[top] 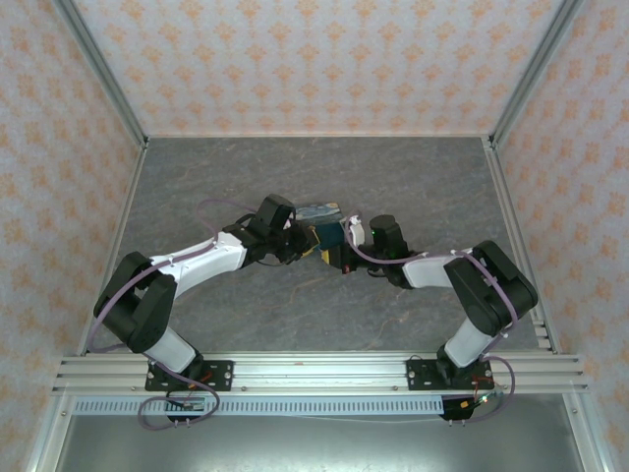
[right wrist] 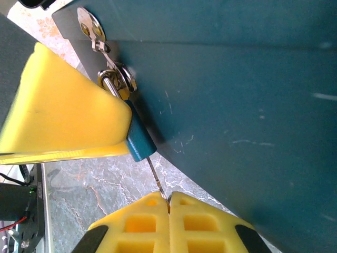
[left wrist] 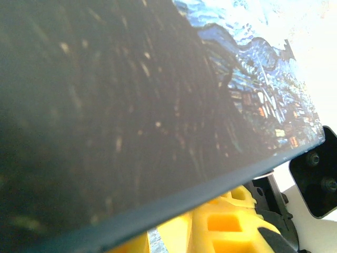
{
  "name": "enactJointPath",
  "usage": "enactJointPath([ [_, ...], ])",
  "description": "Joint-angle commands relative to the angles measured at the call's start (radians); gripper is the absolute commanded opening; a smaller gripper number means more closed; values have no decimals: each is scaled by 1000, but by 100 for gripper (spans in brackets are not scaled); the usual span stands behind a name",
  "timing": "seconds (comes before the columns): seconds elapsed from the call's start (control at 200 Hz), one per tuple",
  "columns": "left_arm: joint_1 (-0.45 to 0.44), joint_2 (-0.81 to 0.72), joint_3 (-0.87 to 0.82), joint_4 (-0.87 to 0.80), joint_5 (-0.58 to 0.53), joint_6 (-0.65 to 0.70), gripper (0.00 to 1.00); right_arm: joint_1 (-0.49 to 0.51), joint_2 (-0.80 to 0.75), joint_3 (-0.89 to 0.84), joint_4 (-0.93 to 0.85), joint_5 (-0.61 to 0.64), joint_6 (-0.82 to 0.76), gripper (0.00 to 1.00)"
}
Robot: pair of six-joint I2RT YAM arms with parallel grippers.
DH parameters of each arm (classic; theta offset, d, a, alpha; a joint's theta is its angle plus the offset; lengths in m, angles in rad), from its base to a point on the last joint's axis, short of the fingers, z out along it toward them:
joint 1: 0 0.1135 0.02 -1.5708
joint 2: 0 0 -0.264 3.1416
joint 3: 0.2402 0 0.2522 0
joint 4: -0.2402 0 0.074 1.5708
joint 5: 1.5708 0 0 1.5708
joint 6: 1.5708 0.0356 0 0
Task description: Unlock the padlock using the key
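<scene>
Step in hand: turning the key in the lock.

Right gripper: jaws pressed together, pinching the key by its tail. The thin shaft runs straight out from the tips, up and slightly left, into the bottom of the padlock.

The teal padlock sits just beyond the right tips. It hangs from the metal hasp on the dark teal side of the painting-print box, above the grey table.

Left gripper: one yellow finger lies against the padlock's upper side, left of the right jaws. Cannot tell whether its jaws are clamped on the lock or on the box edge; the second finger is hidden.

To do it well:
- Roll the wrist about the key's own axis, with no sideways pull.
- Grip is on a tiny sliver, so slip or bending looks likely; turn slowly and stay in line with the lock body.
- The left side needs to brace the padlock so it does not spin with the key.
- Judged mid-task: key looks inserted, shackle looks closed through the hasp.
</scene>
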Motion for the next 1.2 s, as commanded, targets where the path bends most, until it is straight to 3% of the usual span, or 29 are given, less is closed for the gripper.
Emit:
enactJointPath([
  [0.0,-26,8,38,-27,163,21,18,-10,7,62,69,43,-41,0],
  [0.32,-26,15,47,-33,173,24,18,-10,43,87,80,47,-50,0],
  [0.706,-26,28,43,-53,162,46,18,-10,12,84,137,-31,-2,0],
  [1.191,-23,25,40,-49,181,57,17,-47,-36,53,68,8,-42,0],
])
